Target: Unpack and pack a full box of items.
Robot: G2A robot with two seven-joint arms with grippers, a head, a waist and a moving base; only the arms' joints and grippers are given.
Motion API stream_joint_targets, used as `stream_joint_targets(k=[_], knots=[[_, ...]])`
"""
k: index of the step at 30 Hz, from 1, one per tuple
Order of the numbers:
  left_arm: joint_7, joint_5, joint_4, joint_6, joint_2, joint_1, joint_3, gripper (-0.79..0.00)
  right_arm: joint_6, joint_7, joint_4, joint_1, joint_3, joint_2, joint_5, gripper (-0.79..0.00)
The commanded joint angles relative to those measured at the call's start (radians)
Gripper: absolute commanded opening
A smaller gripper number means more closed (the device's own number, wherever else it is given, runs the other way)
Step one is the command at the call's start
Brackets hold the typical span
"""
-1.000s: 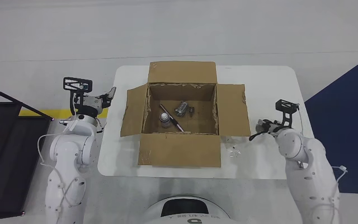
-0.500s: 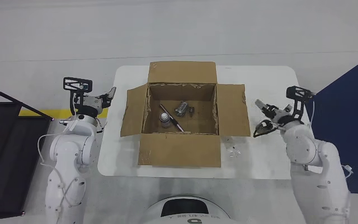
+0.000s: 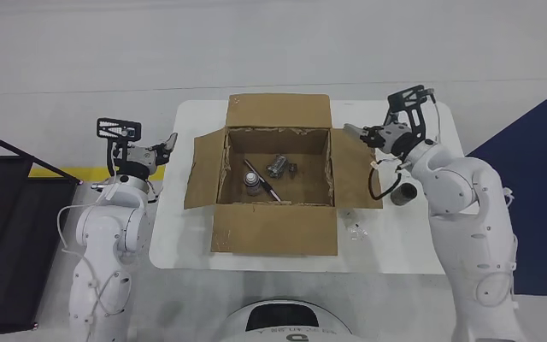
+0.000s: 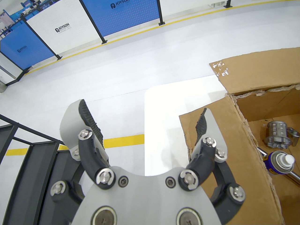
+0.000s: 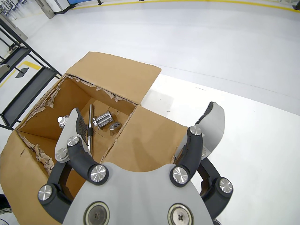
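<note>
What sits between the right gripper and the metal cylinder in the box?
Only cardboard, in the right wrist view: the right gripper, jaws open, hangs over the folded-out flap of the box; beyond the torn wall edge lies the metal cylinder.

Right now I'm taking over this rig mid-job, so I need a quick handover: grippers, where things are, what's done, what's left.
Left gripper: open, empty, at the left edge of the table.
Right gripper: open, empty, above the right flap of the box.
Box: on the table, flaps spread. Inside lie a spray can, a metal rod, a metal cylinder and a small bracket.
Done: one dark cylinder stands on the table just beyond the box's right flap.
Left: empty the box, then repack.
</note>
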Motion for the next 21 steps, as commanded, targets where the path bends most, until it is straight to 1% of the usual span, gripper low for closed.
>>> stream_joint_targets(k=[1, 6, 7, 8, 9, 10, 15, 19, 21], knots=[[0.000, 0.000, 0.000, 0.000, 0.000, 0.000, 0.000, 0.000, -0.001, 0.000, 0.000, 0.000, 0.000, 0.000, 0.000, 0.000], [0.000, 0.000, 0.000, 0.000, 0.000, 0.000, 0.000, 0.000, -0.001, 0.000, 0.000, 0.000, 0.000, 0.000, 0.000, 0.000], [0.000, 0.000, 0.000, 0.000, 0.000, 0.000, 0.000, 0.000, -0.040, 0.000, -0.013, 0.000, -0.022, -0.001, 0.016, 0.000], [0.000, 0.000, 0.000, 0.000, 0.000, 0.000, 0.000, 0.000, -0.124, 0.002, -0.004, 0.007, -0.062, -0.001, 0.039, 0.000], [0.000, 0.000, 0.000, 0.000, 0.000, 0.000, 0.000, 0.000, -0.165, 0.010, 0.021, 0.027, -0.090, -0.001, 0.034, 0.000], [0.000, 0.000, 0.000, 0.000, 0.000, 0.000, 0.000, 0.000, -0.186, 0.025, 0.042, 0.048, -0.120, -0.002, 0.016, 0.000], [0.000, 0.000, 0.000, 0.000, 0.000, 0.000, 0.000, 0.000, -0.335, 0.033, 0.150, 0.155, -0.304, -0.018, 0.052, 0.000], [0.000, 0.000, 0.000, 0.000, 0.000, 0.000, 0.000, 0.000, -0.391, 0.042, 0.232, 0.241, -0.444, -0.036, 0.017, 0.000], [0.000, 0.000, 0.000, 0.000, 0.000, 0.000, 0.000, 0.000, -0.398, 0.033, 0.278, 0.279, -0.509, -0.048, 0.004, 0.000]])
